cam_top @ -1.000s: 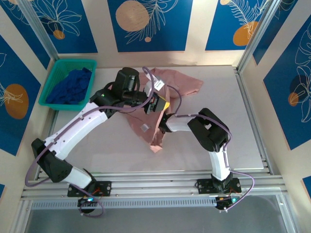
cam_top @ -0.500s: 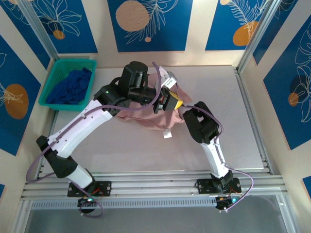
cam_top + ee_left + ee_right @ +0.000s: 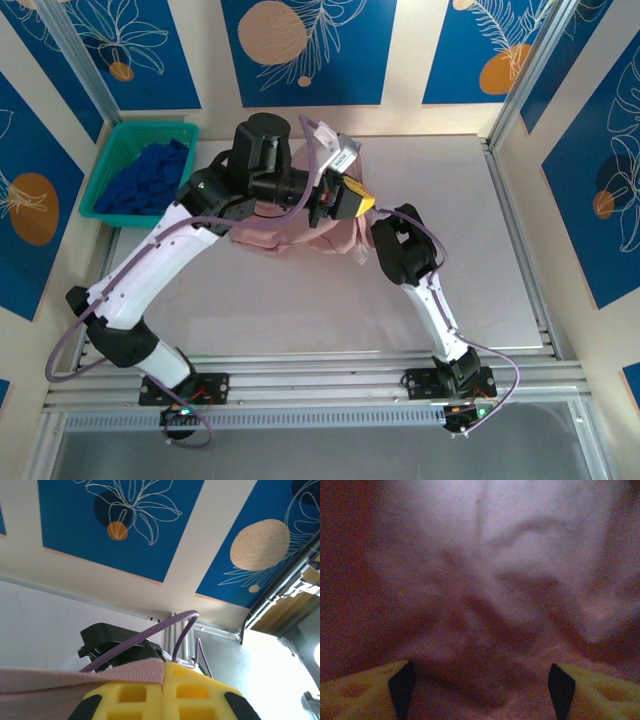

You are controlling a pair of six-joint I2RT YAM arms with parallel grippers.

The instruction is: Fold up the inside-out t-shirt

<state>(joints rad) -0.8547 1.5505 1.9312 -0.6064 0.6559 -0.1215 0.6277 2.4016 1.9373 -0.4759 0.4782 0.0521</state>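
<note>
Grey tabletop (image 3: 480,290) carries the bunched pink t-shirt (image 3: 285,235); the left gripper (image 3: 163,690) pinches its edge tight, the right gripper (image 3: 480,682) sits spread wide against cloth.

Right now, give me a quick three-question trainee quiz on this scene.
1. True or false: the left tool is shut on the pink t-shirt.
2. What lies in the green basket? A: a dark blue garment. B: a white towel. C: a pair of socks.
3. Fill in: the fingers of the right tool stand ___, with pink fabric between them.
Key: 1 true; 2 A; 3 open.
</note>
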